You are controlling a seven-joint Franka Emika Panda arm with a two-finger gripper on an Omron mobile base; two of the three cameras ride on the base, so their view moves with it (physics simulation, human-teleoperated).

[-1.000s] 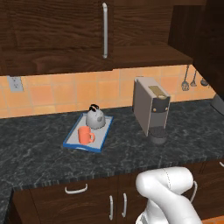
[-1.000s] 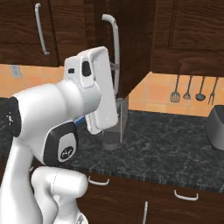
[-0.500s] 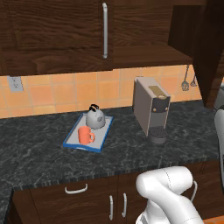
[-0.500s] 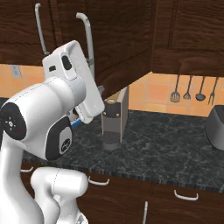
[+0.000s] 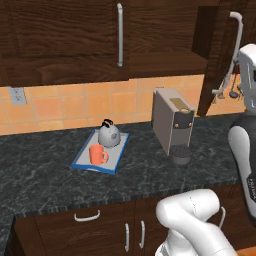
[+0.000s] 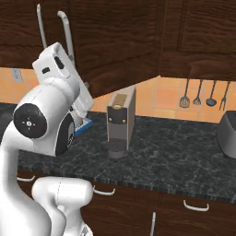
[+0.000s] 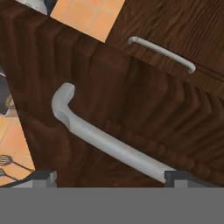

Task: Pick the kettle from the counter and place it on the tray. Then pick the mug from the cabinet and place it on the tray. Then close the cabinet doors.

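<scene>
The blue-rimmed tray (image 5: 81, 161) lies on the dark counter (image 5: 45, 185). On it stand the silver kettle (image 5: 109, 134) and, in front of it, the orange mug (image 5: 97, 155). The wall cabinet (image 5: 165, 35) has its left door (image 5: 65, 35) shut. Its right door (image 5: 216, 55) still stands out at an angle. In the hand view my gripper (image 7: 110, 178) is open and close up to that door's front (image 7: 105, 74). Its fingertips (image 7: 43, 177) stand wide apart below the door's silver bar handle (image 7: 109, 142), not gripping it. The left door's handle (image 7: 162, 52) shows beyond.
A tall grey-brown coffee machine (image 5: 172, 122) stands on the counter right of the tray. Kitchen utensils (image 6: 203, 94) hang on the orange tiled wall, and a dark rounded appliance (image 6: 227, 133) sits at the far right. My white arm (image 6: 44, 124) rises close beside the swinging door.
The right cabinet door has swung leftward toward shut, from wide open to partly ajar. My arm and hand have followed it to the left. Tray, kettle and mug have not moved.
</scene>
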